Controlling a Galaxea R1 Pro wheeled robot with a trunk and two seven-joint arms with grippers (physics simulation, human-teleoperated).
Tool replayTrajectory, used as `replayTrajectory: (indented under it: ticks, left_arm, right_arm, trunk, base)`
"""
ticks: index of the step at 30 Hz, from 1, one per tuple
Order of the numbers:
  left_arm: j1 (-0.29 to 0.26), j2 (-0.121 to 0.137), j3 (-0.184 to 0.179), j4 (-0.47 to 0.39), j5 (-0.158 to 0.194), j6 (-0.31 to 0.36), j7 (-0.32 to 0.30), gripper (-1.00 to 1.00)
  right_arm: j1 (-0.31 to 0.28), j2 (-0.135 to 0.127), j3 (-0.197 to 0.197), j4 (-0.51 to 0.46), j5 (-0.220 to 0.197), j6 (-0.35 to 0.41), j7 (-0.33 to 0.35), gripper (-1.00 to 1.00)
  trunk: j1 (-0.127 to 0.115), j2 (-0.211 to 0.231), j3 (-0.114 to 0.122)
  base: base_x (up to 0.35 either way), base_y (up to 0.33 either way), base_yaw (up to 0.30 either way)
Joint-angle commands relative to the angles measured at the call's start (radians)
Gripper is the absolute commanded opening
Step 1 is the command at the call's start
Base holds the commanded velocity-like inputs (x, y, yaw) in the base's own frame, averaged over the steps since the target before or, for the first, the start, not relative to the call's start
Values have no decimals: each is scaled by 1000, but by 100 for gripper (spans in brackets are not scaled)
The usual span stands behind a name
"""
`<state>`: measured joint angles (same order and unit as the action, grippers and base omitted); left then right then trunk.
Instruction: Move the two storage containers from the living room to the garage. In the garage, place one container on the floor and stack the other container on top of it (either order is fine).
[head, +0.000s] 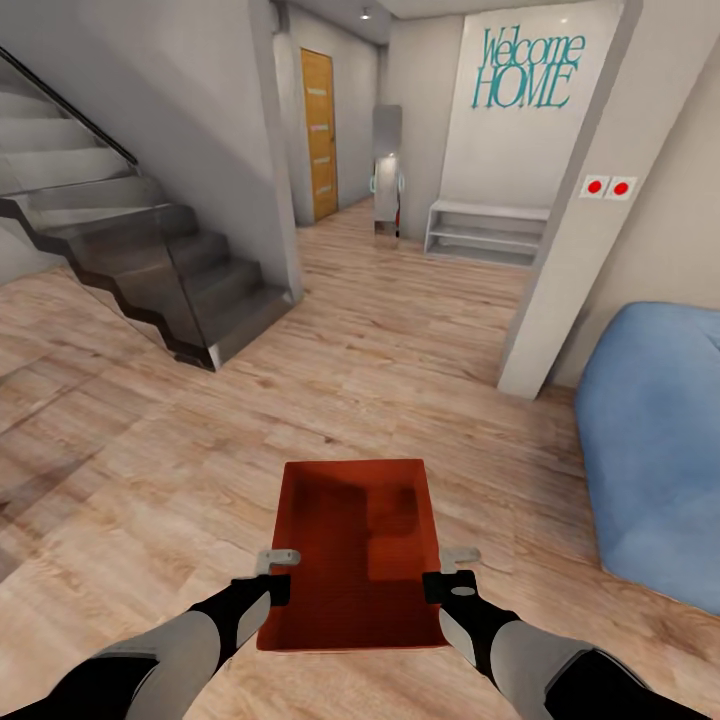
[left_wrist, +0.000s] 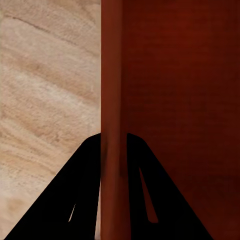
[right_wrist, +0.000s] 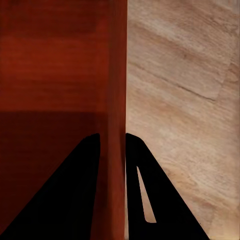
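One orange-red storage container (head: 352, 555), two grippers, left (head: 275, 573) and right (head: 450, 572), one staircase (head: 150, 250), one orange-wood door (head: 319, 135), one white shelf unit (head: 488, 232), two red wall buttons (head: 608, 186), one blue sofa (head: 660, 450), one "Welcome HOME" lettering (head: 527, 70).

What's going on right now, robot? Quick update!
Left gripper and right gripper each shut on a side wall of the storage container. Container held over wood floor. Staircase ahead-left, sofa right.

Wood-plank floor (head: 400, 350) under blue sofa (head: 660, 450)
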<state>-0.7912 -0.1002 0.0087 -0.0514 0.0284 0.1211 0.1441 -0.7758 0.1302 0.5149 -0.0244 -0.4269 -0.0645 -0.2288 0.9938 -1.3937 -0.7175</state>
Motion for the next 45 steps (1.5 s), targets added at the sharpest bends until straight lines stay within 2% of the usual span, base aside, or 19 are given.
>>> replayTrajectory:
  ticks: [1, 45]
  left_arm:
    - [0, 24, -18, -5, -11, -17, 9, -100]
    - [0, 23, -18, -5, -11, -17, 9, -100]
  right_arm:
    - [0, 0, -1, 15, -23, -5, -3, -100]
    - [0, 0, -1, 15, -23, -4, -3, -100]
  trunk:
    - [1, 0, -1]
    - [1, 0, -1]
  base:
    - [323, 0, 0]
    - [322, 0, -13]
